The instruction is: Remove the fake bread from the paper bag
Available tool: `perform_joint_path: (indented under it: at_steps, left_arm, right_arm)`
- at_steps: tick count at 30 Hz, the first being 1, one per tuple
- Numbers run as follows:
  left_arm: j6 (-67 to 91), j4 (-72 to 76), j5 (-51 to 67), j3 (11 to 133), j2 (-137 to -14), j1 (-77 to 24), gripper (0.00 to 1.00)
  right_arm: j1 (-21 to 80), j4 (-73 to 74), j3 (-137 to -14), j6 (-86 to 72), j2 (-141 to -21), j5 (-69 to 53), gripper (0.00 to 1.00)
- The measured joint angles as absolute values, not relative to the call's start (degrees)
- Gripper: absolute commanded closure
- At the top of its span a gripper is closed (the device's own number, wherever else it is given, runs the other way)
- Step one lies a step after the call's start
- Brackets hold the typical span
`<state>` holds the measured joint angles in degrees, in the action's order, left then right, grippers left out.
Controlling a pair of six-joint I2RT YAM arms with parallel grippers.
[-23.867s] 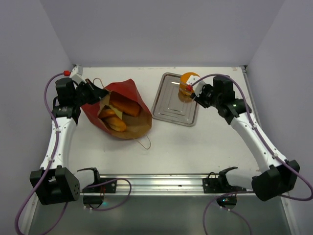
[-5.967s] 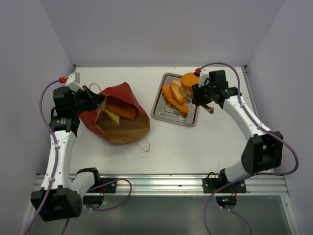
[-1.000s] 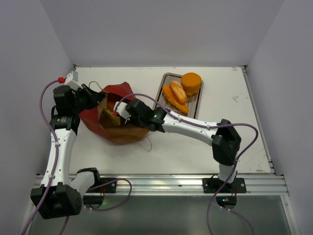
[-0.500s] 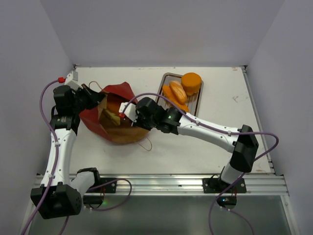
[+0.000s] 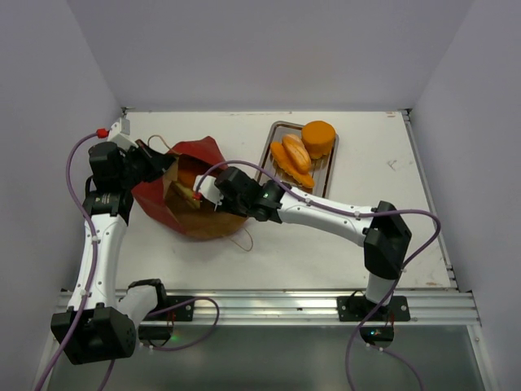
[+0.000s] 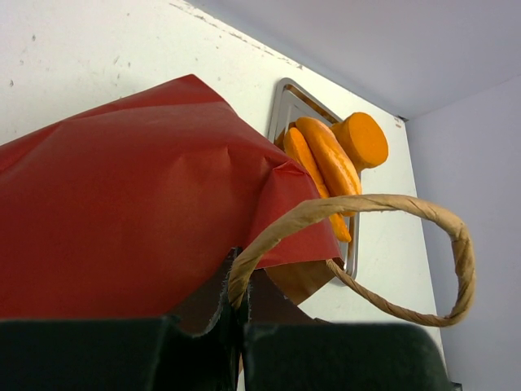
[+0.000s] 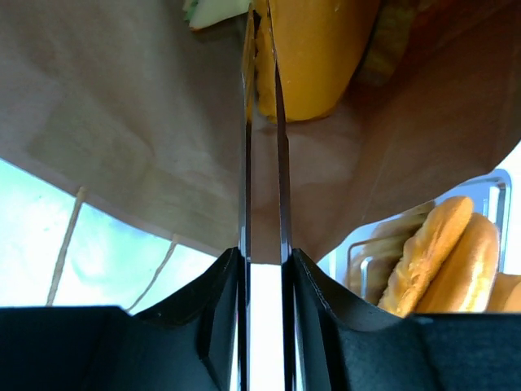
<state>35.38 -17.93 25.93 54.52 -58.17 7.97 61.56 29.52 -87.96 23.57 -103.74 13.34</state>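
Grippers at the bag: your R gripper (image 7: pixel 262 24) sits inside the paper bag (image 7: pixel 122 122), fingers a narrow slit apart. An orange slab (image 7: pixel 313 57) of the fake bread is right at the tips; gripped or not, can't tell. A green-edged piece (image 7: pixel 213 8) lies just left of those tips. Your L gripper (image 6: pixel 240 301) is pinched closed on the bag's rim, w/ the cord handle (image 6: pixel 383 212) looping out beyond its fingers. Long loaves (image 5: pixel 296 152) and a round bun (image 5: pixel 318 137) lie on the metal tray (image 5: pixel 266 151), back and right of the R fingers.
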Motion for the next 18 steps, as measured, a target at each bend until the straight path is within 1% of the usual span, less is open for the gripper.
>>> perform_joint_path:
  at_steps: [7, 13, 18]
  left_arm:
    - [35.4, -17.6, 26.0, 54.5, -58.2, 8.0, 1.0]
    - [35.4, -17.6, 26.0, 54.5, -58.2, 8.0, 1.0]
    - [35.4, -17.6, 26.0, 54.5, -58.2, 8.0, 1.0]
  right_arm:
    - [62.0, 28.4, -86.8, 25.3, -103.7, 15.8, 0.61]
    - [62.6, 28.3, -86.9, 25.5, -103.7, 16.0, 0.6]
    - [63.4, 29.0, -89.5, 25.5, -104.4, 16.0, 0.58]
